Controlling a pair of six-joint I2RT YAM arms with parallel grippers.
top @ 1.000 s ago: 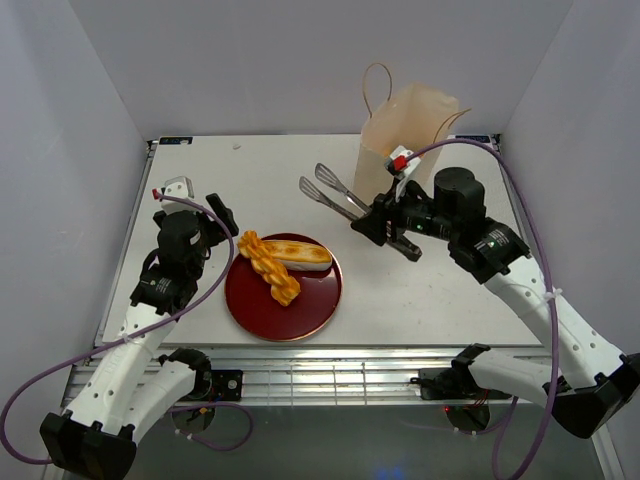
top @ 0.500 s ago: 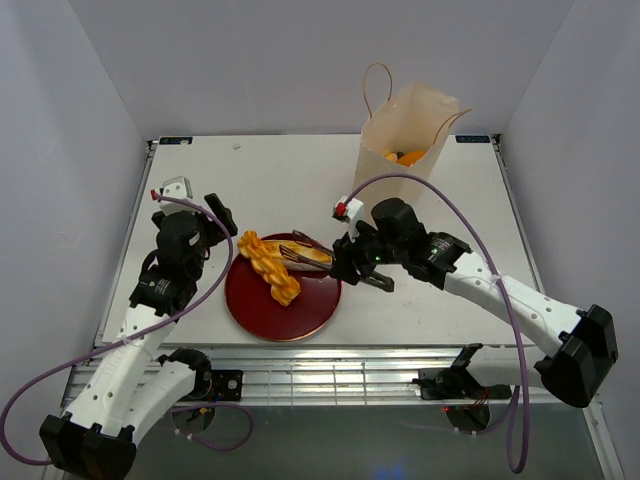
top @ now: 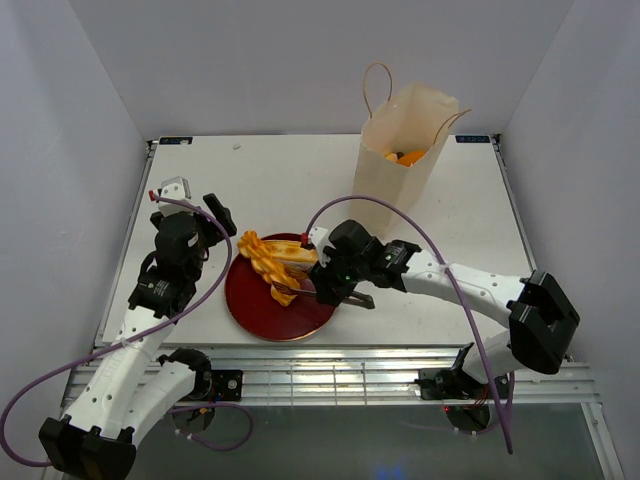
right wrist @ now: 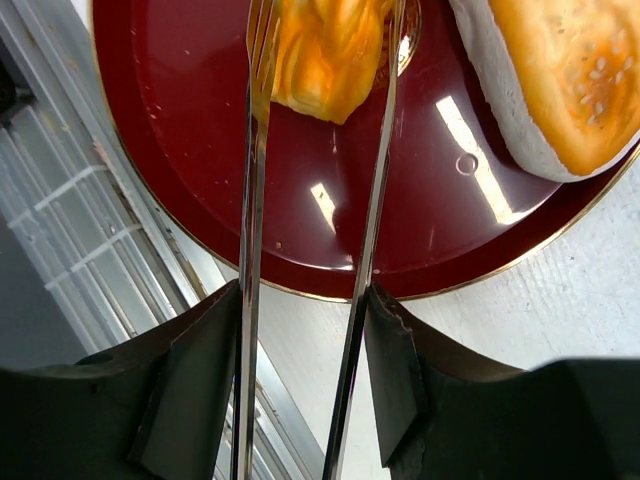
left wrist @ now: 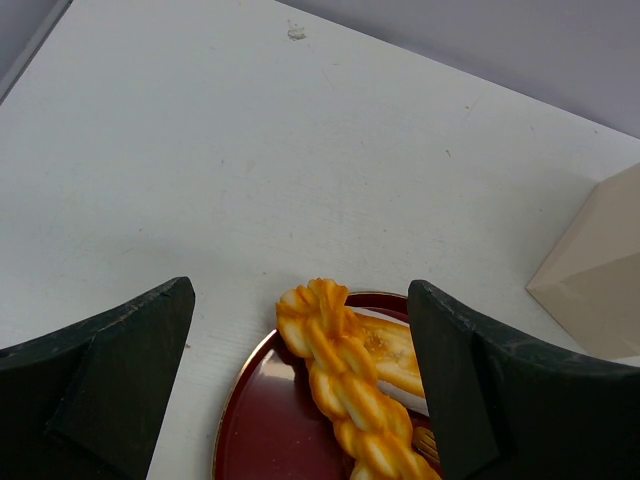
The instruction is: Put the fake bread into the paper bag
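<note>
Right wrist view: the right pincer (right wrist: 300, 400) is clamped on the metal tongs (right wrist: 252, 250). Their two arms reach ahead of it and straddle the near end of the braided loaf (right wrist: 325, 50) on the red plate (right wrist: 180, 180). Best to squeeze only once both tips sit square across the loaf's thick part, then lift straight up before swinging to the paper bag (top: 400, 150), well beyond the pincer. The left pincer (left wrist: 300, 375) hangs apart, empty.
</note>
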